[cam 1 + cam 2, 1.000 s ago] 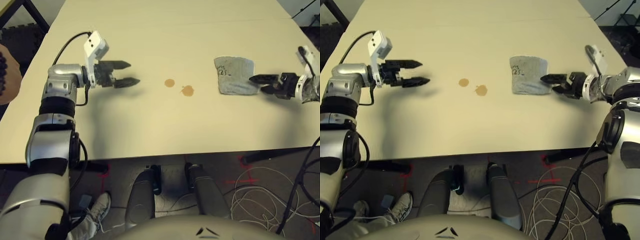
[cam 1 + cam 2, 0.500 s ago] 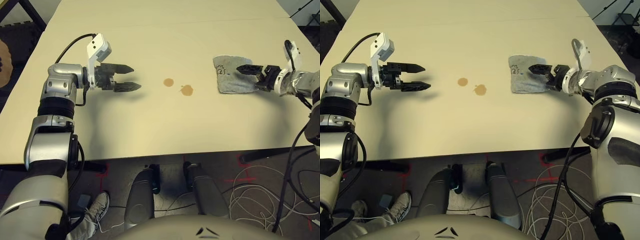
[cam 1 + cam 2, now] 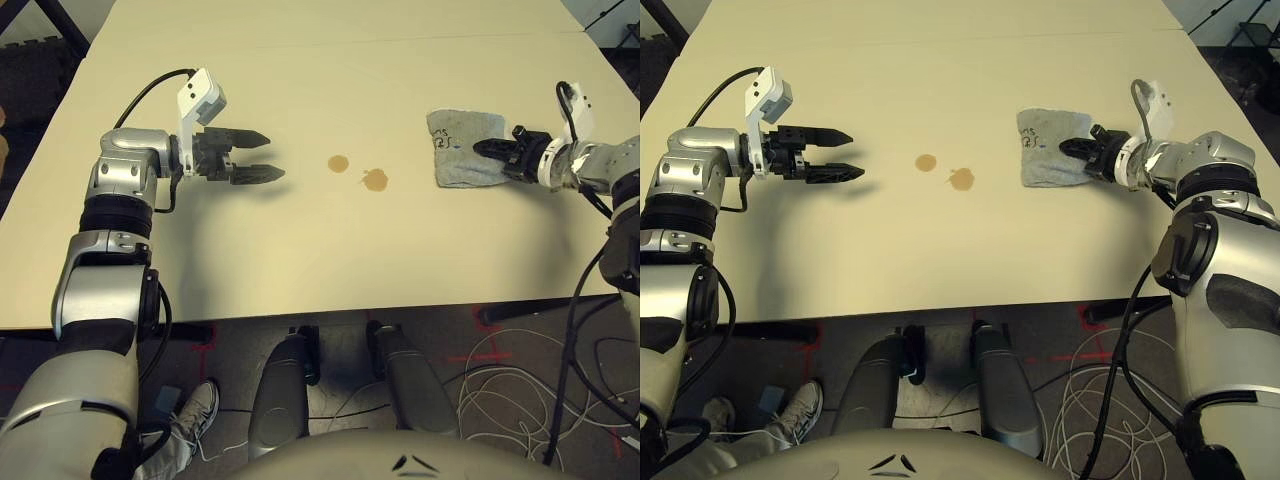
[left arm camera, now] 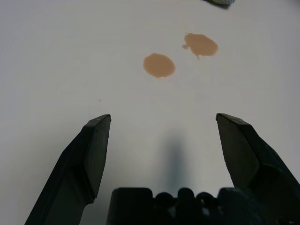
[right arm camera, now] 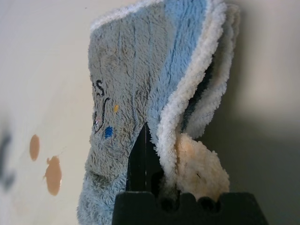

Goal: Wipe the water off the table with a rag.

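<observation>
Pale cream and matte, the tabletop (image 3: 330, 250) carried little: two small brownish-amber spots of water (image 3: 340, 164) near its middle, lying close together but apart, and the rag (image 3: 460, 145) to their right. Nothing stood between the spots and the rag, or between the spots and either arm. Below the tabletop's near edge, cables lay in loops on the dark floor at the right, and a shoe (image 3: 195, 412) showed at the lower left.

The left claw (image 3: 262, 156) hovered over the bare tabletop well to the left of the spots, its two black fingers spread apart with nothing between them. The right claw (image 3: 482, 148) reached in from the right and was clamped together on the rag's right side, the grey cloth bunched around its black fingers.

From the head views the rag looked like a flat grey square with dark scribbles near its left corner. The right wrist view showed more: fluffy terry pile, a pale blue stripe, a white fuzzy hem folded over, and a cream patch beside the pinching fingers. The left wrist view showed the spots' outlines, one a neat oval, the other ragged-edged.
</observation>
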